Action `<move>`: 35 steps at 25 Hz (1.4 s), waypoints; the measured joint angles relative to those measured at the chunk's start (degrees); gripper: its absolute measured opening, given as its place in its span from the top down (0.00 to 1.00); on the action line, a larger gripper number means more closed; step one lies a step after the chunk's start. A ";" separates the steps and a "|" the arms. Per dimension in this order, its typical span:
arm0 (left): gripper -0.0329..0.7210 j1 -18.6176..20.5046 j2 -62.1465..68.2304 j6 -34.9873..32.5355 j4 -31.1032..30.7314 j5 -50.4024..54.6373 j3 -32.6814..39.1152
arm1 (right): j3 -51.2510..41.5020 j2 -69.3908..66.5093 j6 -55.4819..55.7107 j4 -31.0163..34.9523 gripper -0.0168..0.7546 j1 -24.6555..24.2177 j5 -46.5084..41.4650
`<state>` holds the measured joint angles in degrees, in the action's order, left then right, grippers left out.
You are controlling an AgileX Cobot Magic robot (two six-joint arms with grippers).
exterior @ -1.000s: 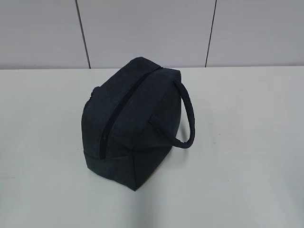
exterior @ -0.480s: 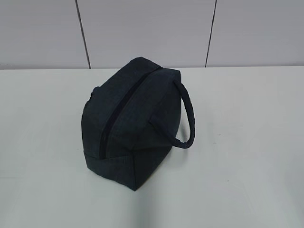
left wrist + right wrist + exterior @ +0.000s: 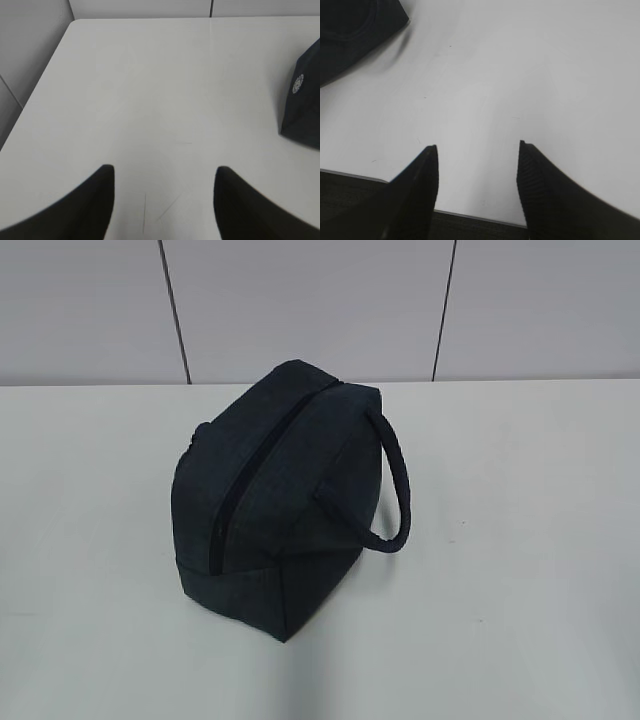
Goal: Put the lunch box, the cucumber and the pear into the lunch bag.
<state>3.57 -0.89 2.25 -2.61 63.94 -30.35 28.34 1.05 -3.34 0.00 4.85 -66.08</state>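
Note:
The dark navy lunch bag (image 3: 275, 500) stands zipped shut in the middle of the white table, its looped handle (image 3: 392, 485) hanging to the right. A corner of it shows at the right edge of the left wrist view (image 3: 304, 102) and at the top left of the right wrist view (image 3: 355, 30). My left gripper (image 3: 164, 172) is open and empty over bare table, left of the bag. My right gripper (image 3: 478, 150) is open and empty near the table's front edge, right of the bag. Neither gripper shows in the exterior view. The lunch box, cucumber and pear are out of view.
The white table (image 3: 520, 540) ends at a grey panelled wall (image 3: 300, 300) behind. Its left edge (image 3: 47, 70) shows in the left wrist view, its front edge (image 3: 470, 216) in the right wrist view.

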 joint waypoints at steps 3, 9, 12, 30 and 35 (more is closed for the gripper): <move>0.45 0.00 0.00 0.00 0.00 0.00 0.00 | 0.00 0.00 0.00 0.00 0.45 0.00 0.00; 0.46 0.00 0.00 0.00 0.00 0.00 0.00 | 0.00 0.00 0.00 0.00 0.45 0.00 0.00; 0.49 0.00 0.00 0.00 0.00 0.00 0.00 | 0.00 0.00 0.00 0.00 0.45 0.00 0.00; 0.57 0.00 0.00 0.00 0.00 0.00 0.00 | 0.00 0.00 0.10 0.00 0.45 0.00 0.00; 0.57 0.00 0.00 0.00 0.00 0.00 0.00 | 0.00 0.00 0.10 0.00 0.45 0.00 0.00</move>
<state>3.57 -0.89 2.25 -2.61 63.94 -30.35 28.34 1.05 -3.24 0.00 4.85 -66.08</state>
